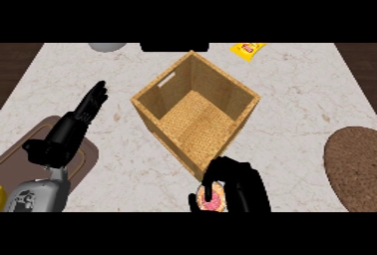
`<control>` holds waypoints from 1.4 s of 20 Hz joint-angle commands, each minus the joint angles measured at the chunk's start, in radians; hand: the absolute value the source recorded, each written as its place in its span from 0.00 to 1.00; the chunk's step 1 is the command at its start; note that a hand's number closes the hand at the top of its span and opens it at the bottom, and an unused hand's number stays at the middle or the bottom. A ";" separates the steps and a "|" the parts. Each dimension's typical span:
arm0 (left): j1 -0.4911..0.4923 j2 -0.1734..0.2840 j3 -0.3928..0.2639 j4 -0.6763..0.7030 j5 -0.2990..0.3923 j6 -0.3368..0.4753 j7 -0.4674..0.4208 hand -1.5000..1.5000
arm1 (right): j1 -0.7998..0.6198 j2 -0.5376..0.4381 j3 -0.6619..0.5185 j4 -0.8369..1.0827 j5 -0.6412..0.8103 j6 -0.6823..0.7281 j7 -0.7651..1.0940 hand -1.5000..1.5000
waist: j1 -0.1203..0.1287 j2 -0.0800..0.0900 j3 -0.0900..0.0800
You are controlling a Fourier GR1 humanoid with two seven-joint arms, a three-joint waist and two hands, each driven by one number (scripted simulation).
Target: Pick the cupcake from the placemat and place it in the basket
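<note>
Broadly, the pale marble surface (294, 99) carries a square wicker basket (165, 129) at its middle, mouth up and nothing inside, so it is ready to take the cupcake. Right of the basket lies the round brown placemat (357, 167), now bare. Left of the basket the left robot hand (77, 122) rests with straight fingers, idle. Just below the basket's near corner the right robot hand (239, 187) curls round the pink cupcake (210, 198), probably carrying it toward the opening.

Soft, even light, faint shadow inside the basket (171, 84) (edges slightly blurred).
</note>
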 commanded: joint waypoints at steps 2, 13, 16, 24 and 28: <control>-0.002 0.010 0.013 0.007 0.002 -0.001 0.000 0.50 | -0.036 0.004 0.170 -0.084 0.101 -0.141 0.282 1.00 | -0.009 0.002 -0.006; -0.014 0.005 0.001 0.002 0.008 -0.013 0.005 0.50 | -0.342 0.003 0.185 -0.046 0.358 -0.112 0.775 1.00 | 0.026 0.015 -0.006; -0.026 -0.008 -0.014 -0.002 -0.007 -0.001 -0.001 0.50 | -0.461 0.003 0.129 -0.008 0.389 -0.079 0.874 1.00 | 0.034 0.019 -0.005; -0.028 0.000 -0.014 0.014 0.011 -0.031 -0.022 0.50 | -0.747 0.003 -0.055 0.111 0.411 -0.077 1.016 1.00 | 0.057 0.026 -0.003; -0.027 -0.005 -0.015 -0.001 0.010 -0.024 -0.001 0.50 | -0.857 0.003 -0.133 0.175 0.396 -0.026 1.070 1.00 | 0.054 0.023 -0.001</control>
